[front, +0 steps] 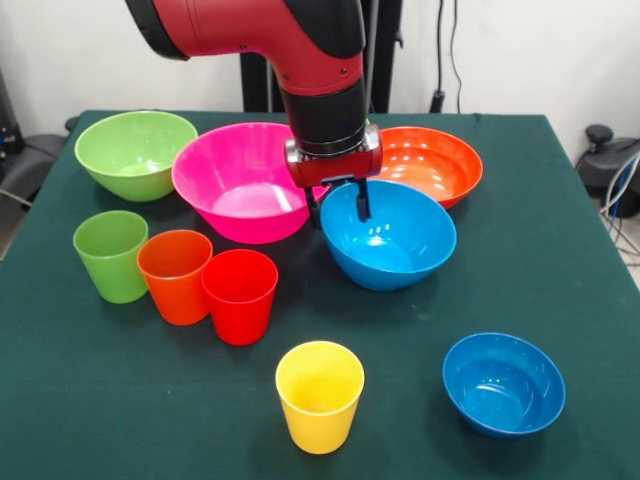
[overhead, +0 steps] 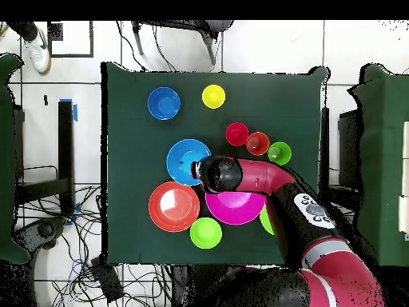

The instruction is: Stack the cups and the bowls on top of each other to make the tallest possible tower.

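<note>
Nothing is stacked yet: every cup and bowl is sitting singly on the green counter (front: pixel 560 230), so the work is at its opening step, the first pick.

The arm is reaching down over the big blue bowl (front: pixel 395 245), and the pincer (front: pixel 340 205) is hanging at that bowl's far rim, beside the pink bowl (front: pixel 235 180). One dark finger (front: pixel 362 200) is dipping just inside the blue rim while the other seems to be sitting outside it, so the jaws are standing fully open, straddling the wall. They are not pinching it; the bowl is resting tilted on the counter.

The orange bowl (front: pixel 435 160) is lying just behind the blue one, and a light green bowl (front: pixel 135 150) is standing at the far corner. The green cup (front: pixel 110 255), orange cup (front: pixel 175 275) and red cup (front: pixel 240 295) are huddling together in a row, the yellow cup (front: pixel 320 395) and the small blue bowl (front: pixel 503 385) are standing apart near the front edge.

By my judgement the next move is calling for a firm close on the rim and a level lift, keeping clear of the pink and orange bowls touching or nearly touching on either side.
</note>
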Action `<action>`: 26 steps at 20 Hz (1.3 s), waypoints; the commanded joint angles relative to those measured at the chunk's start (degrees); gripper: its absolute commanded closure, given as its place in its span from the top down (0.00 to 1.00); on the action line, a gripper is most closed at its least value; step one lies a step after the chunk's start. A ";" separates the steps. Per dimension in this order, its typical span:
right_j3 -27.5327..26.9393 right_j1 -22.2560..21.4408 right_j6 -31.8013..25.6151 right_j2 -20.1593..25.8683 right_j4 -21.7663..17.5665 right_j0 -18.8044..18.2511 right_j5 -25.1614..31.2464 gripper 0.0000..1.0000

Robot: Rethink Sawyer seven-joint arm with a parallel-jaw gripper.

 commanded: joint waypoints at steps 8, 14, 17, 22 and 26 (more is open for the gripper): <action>2.85 -6.04 -1.99 5.07 -1.55 1.28 6.24 1.00; 1.45 -7.51 -1.88 4.25 -1.29 2.07 9.10 1.00; 1.81 -8.45 -1.81 4.40 -1.09 1.83 9.59 1.00; 2.72 -9.29 -1.63 4.62 -1.11 1.32 9.18 1.00; 1.92 -9.13 -1.29 3.80 -2.13 1.58 7.70 1.00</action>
